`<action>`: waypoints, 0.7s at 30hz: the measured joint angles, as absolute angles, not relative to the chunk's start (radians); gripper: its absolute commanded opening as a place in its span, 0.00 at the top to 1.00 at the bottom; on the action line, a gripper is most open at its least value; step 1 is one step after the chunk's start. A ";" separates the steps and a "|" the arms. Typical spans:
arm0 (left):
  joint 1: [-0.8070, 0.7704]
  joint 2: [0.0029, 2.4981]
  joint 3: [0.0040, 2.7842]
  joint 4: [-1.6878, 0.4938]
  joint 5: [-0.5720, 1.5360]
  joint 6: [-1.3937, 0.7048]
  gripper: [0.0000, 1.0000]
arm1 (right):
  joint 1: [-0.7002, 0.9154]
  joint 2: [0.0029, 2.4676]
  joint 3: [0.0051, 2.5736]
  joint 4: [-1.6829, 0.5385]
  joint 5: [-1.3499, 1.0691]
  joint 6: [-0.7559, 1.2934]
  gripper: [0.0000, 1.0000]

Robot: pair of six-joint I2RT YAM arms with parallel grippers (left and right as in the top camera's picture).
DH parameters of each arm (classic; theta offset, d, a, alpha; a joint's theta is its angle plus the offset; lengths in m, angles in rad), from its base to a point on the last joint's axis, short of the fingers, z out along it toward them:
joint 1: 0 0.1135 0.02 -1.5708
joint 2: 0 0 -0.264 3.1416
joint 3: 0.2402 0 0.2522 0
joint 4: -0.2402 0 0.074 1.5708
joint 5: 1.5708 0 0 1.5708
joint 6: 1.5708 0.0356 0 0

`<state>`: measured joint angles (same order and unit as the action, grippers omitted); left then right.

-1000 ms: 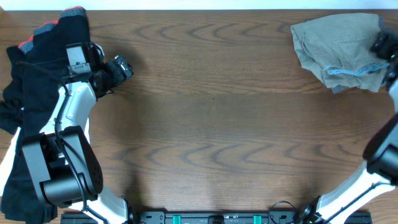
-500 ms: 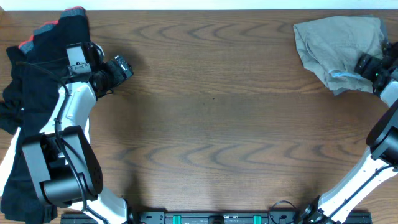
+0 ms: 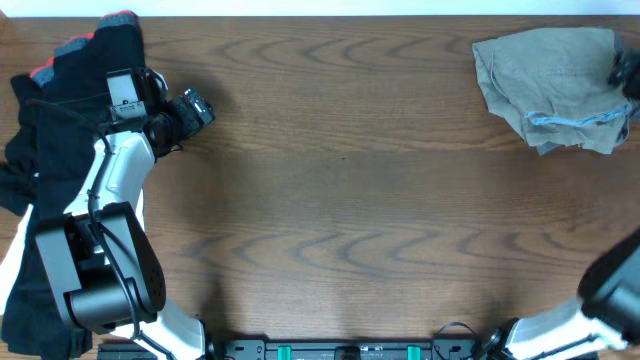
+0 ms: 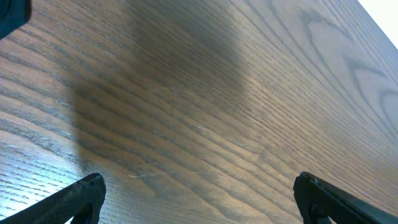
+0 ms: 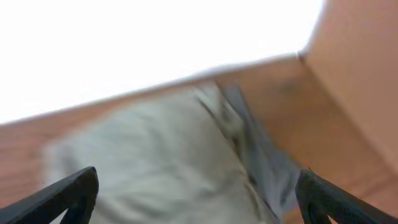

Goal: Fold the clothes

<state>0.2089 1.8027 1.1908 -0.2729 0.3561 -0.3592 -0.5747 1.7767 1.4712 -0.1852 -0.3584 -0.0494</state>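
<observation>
The khaki-beige shorts (image 3: 545,80) lie crumpled at the table's far right corner, with the pale blue waistband lining (image 3: 572,118) showing along their near edge. My right gripper (image 3: 629,72) hovers at the shorts' right edge, half out of the overhead view. In the blurred right wrist view the right gripper (image 5: 196,196) is open, its jaws wide apart over the shorts (image 5: 155,155). A pile of black garments (image 3: 55,120) with red-grey trim (image 3: 112,20) lies at the far left. My left gripper (image 3: 198,108) stands just right of that pile; it (image 4: 199,199) is open over bare wood.
The brown wooden table (image 3: 340,200) stretches between the two heaps. The left arm's white link (image 3: 115,175) lies along the black pile. A white wall runs along the table's far edge, and an orange-brown surface (image 5: 360,81) shows at the right in the right wrist view.
My right gripper swung down over the shorts' near right corner, then back up toward the right edge, opening wider. The shorts shifted slightly. The left arm has not moved.
</observation>
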 measured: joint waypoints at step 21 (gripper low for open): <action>0.209 1.803 1.191 -0.273 0.356 -0.363 0.02 | -0.068 1.491 1.475 -0.490 -0.720 0.373 0.01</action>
<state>0.2089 1.8027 1.1908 -0.2729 0.3561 -0.3626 -0.0681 1.4910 1.4750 -0.4904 -0.7204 0.3733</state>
